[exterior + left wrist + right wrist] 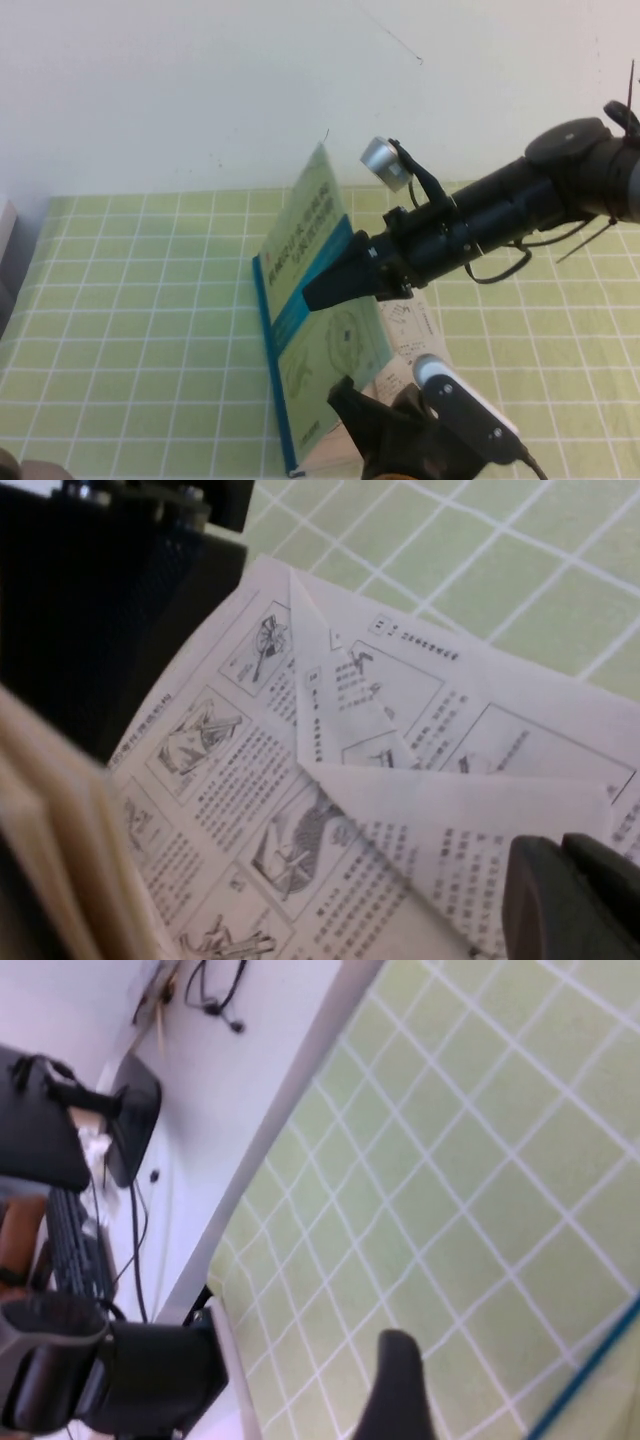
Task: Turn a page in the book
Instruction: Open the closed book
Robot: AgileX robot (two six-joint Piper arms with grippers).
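**Cover up on edge, right gripper spread against it**

Nearest, at the near edge of the scene: left gripper (345, 392), low over the printed pages (415, 325), touching or just short of the raised cover's near lower corner. Closed.

Leftmost, green checked mat (130, 300) under everything. Then the book (315, 230) near the middle, blue spine down on the mat, pale green cover tilted steeply up, top edge toward the far wall. To the right, against the cover's blue band: right gripper (325, 288), reaching in from the far right, spread wide. Only one dark finger (392, 1390) seen from its wrist, mat below it. No clear clamp on the cover. Right of the cover, exposed white pages with drawings and text, one leaf creased.
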